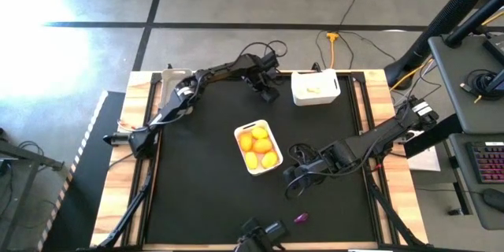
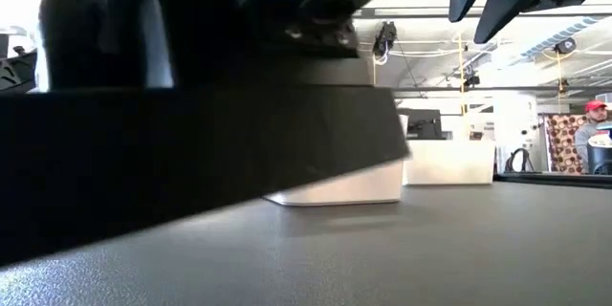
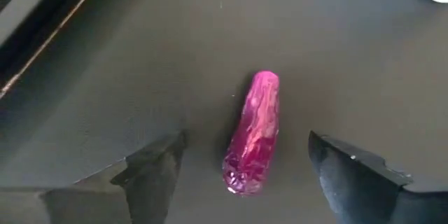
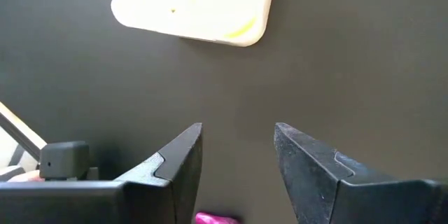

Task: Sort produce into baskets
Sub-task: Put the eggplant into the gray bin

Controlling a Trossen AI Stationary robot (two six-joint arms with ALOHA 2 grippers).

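A magenta-purple elongated vegetable (image 3: 253,136) lies flat on the black mat. My left gripper (image 3: 246,140) stands open over it at the table's front middle (image 1: 266,90), one finger on each side and neither touching. A white basket (image 1: 256,148) at mid-table holds several orange and yellow fruits. Another white basket (image 1: 315,87) stands at the far right with pale pieces inside. A greyish basket (image 1: 173,79) sits at the far left. My right gripper (image 4: 238,129) hangs open and holds nothing above the mat (image 1: 293,183). The purple piece (image 1: 301,217) lies near the front edge.
Black mat stretches free between the baskets and along the left side (image 1: 197,173). In the low view a dark bulk (image 2: 191,105) blocks the left half, with two white baskets (image 2: 449,164) behind it. A person (image 2: 593,134) stands far off in the room.
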